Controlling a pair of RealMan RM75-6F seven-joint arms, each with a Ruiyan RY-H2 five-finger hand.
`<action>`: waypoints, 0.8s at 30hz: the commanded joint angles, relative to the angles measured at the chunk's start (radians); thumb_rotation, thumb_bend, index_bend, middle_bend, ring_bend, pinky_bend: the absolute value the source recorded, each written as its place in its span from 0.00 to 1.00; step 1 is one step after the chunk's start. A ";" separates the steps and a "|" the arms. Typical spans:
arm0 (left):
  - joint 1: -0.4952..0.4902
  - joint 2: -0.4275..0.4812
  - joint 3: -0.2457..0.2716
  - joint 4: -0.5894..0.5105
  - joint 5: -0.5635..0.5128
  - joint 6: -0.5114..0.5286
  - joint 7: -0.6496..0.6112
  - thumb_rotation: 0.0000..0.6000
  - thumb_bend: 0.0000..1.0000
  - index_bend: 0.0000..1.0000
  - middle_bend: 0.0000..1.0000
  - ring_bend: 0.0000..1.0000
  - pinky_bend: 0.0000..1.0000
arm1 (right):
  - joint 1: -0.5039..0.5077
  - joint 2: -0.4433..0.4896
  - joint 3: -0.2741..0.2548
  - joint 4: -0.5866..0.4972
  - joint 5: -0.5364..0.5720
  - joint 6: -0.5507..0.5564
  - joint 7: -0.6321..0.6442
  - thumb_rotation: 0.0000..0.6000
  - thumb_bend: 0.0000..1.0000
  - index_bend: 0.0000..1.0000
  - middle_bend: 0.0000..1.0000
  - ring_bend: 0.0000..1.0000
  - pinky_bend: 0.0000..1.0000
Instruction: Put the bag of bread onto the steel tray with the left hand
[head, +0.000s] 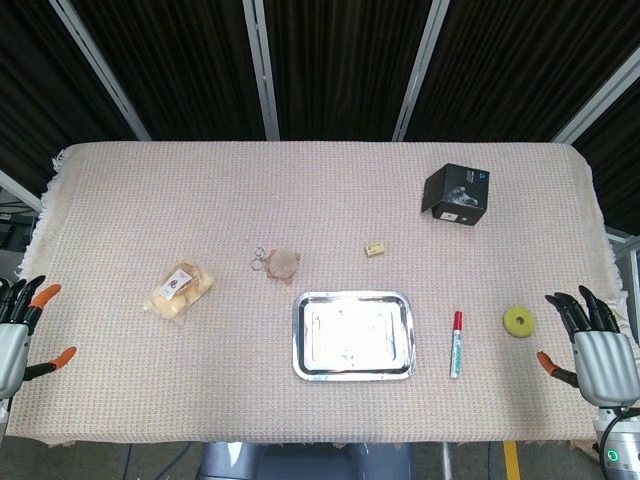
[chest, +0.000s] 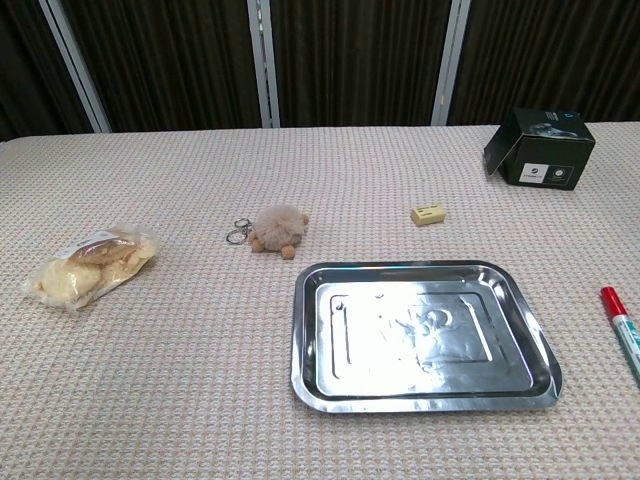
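The clear bag of bread (head: 179, 289) lies flat on the cloth at the left; the chest view shows the bag of bread (chest: 90, 266) at its left side. The steel tray (head: 302, 340) sits empty near the front middle, and the chest view shows the tray (chest: 310, 340) close up. My left hand (head: 18, 335) hangs at the table's front left edge, fingers spread, holding nothing, well left of the bag. My right hand (head: 594, 346) is at the front right edge, fingers apart and empty. Neither hand shows in the chest view.
A furry keychain toy (head: 280, 263) lies between bag and tray. A small tan block (head: 375, 249), a black box (head: 456, 195), a red marker (head: 456, 343) and a yellow-green ring (head: 518, 321) lie to the right. Dark curtains stand behind the table.
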 joint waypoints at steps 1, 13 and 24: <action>-0.012 -0.004 -0.006 0.007 -0.007 -0.018 -0.002 0.93 0.09 0.17 0.05 0.02 0.00 | 0.000 0.001 0.001 -0.003 0.001 0.000 -0.003 1.00 0.12 0.16 0.17 0.03 0.14; -0.180 -0.017 -0.044 0.031 -0.073 -0.298 0.011 0.93 0.09 0.09 0.00 0.00 0.00 | 0.000 0.008 0.002 -0.008 0.002 -0.001 -0.009 1.00 0.12 0.16 0.17 0.03 0.14; -0.363 -0.108 -0.085 0.146 -0.214 -0.594 0.056 0.93 0.10 0.03 0.00 0.00 0.00 | -0.021 0.024 0.001 -0.018 0.019 0.018 -0.010 1.00 0.12 0.16 0.17 0.03 0.14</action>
